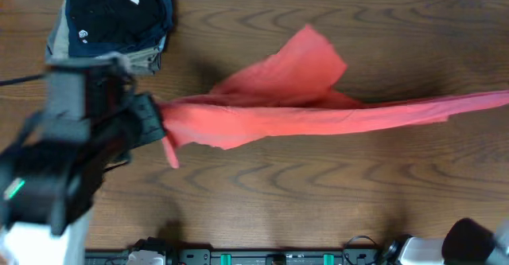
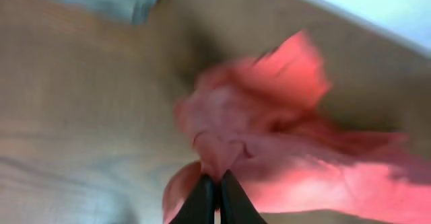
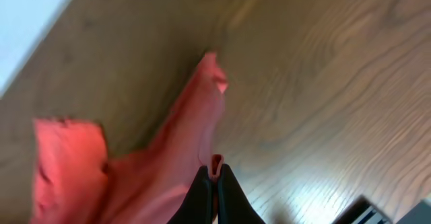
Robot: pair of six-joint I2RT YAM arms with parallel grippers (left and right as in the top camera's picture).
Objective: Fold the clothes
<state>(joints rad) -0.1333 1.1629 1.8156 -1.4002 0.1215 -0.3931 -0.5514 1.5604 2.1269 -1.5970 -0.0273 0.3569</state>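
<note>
I read the wooden table as filling the overhead view; across its middle the coral-red T-shirt runs as a long band from centre left to the right edge, with one flap reaching toward upper centre; folded navy garments lie on a khaki garment in the upper left corner. At bottom centre of my left wrist view the left gripper is clenched on bunched red cloth; at bottom centre of the right wrist view the right gripper pinches a shirt edge.
</note>
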